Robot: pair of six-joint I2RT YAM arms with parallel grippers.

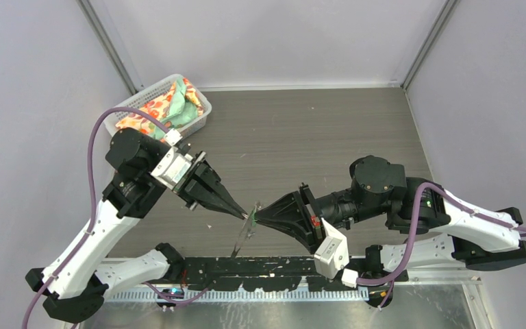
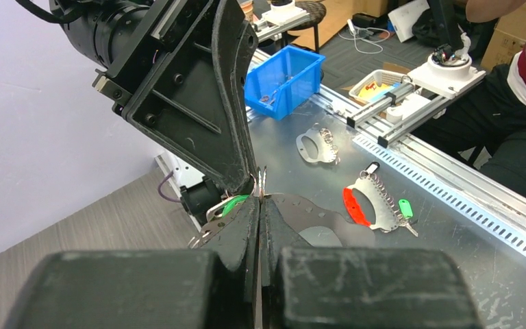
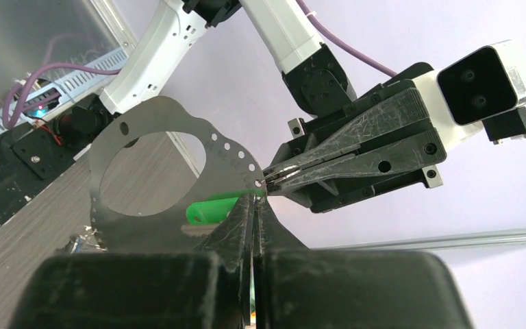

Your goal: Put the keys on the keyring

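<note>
**Green key at the keyring; both grippers met tip to tip above the worktop.**

The keyring ran out from the right gripper, whose jaws were pressed together, apparently on its holed edge. The green key lay just behind those tips. The left gripper stood just opposite, jaws together on a thin wire link. Judged mid-threading, the key not yet seated. The next move calls for fine alignment of link and hole. No blue key seen.
</note>
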